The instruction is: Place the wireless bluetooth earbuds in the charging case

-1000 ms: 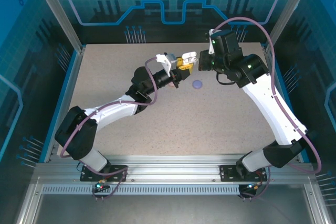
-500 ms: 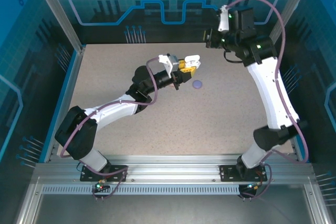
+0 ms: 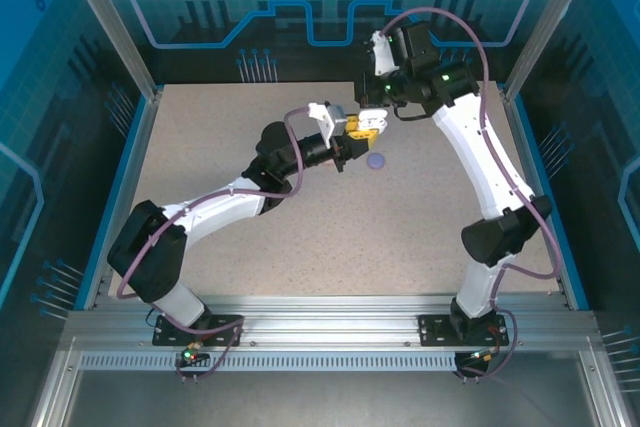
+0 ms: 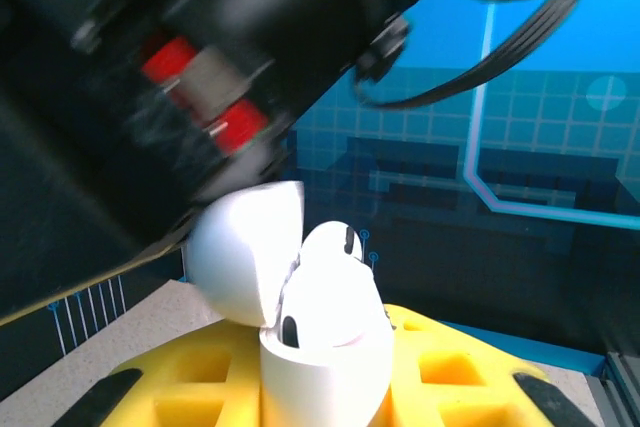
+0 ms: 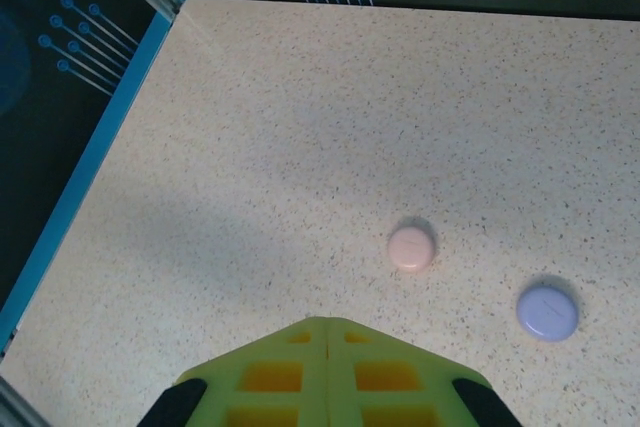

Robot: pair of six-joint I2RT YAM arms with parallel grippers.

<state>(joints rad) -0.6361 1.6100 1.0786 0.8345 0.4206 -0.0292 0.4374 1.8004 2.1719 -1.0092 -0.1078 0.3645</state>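
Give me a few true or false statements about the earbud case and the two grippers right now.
The left gripper holds a white charging case. True.
The case's lid is shut. False: it stands open, swung to one side.
A white earbud sits in the open case. True.
The right gripper carries the pink round case. False: it is shut and empty; that case lies on the table.
The purple round case lies apart from the pink one. True.

Blurred arm (image 4: 200, 47), probably right, case (image 4: 322, 367) base cropped
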